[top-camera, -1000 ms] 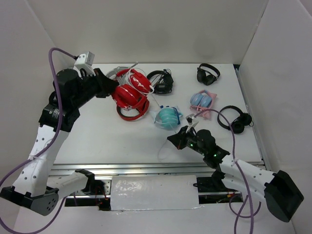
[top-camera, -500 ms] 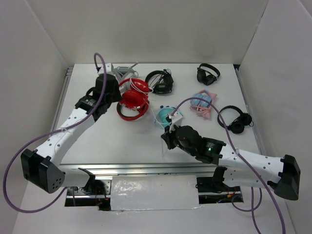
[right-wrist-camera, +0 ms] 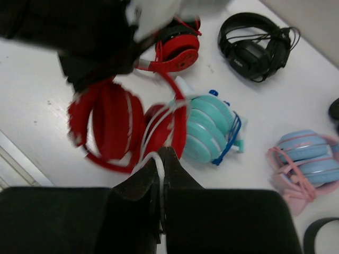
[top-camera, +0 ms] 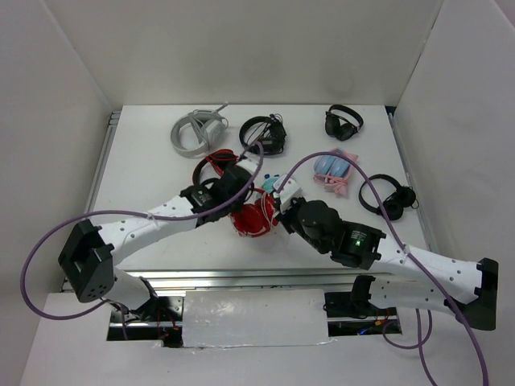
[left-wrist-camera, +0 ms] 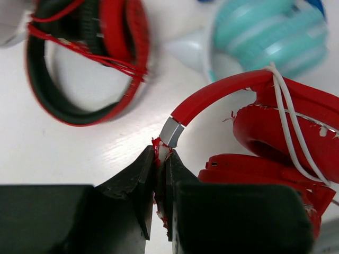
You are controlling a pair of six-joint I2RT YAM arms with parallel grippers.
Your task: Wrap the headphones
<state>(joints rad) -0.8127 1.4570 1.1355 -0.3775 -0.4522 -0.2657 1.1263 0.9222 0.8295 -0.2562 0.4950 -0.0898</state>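
The glossy red headphones [top-camera: 256, 219] hang folded near the table's front centre, between my two grippers. My left gripper [top-camera: 241, 201] is shut on the end of their red headband [left-wrist-camera: 212, 98], just below the silver hinge; the earcups [left-wrist-camera: 275, 129] sit to its right. The thin white cable [left-wrist-camera: 286, 124] loops over the earcups. My right gripper [top-camera: 278, 211] is shut on this white cable [right-wrist-camera: 159, 164], right in front of the red headphones [right-wrist-camera: 108, 127], which look blurred in that view.
Red-and-black open-hoop headphones [top-camera: 209, 167] lie just behind my left gripper, a teal pair [right-wrist-camera: 209, 127] beside the red ones. Further back lie a grey pair [top-camera: 193, 130], black pairs [top-camera: 265, 133] [top-camera: 344, 121] [top-camera: 388, 197] and a pink-blue pair [top-camera: 334, 170].
My left arm has carried the red headphones from the back left to the front centre. My right gripper has risen, holding the cable.
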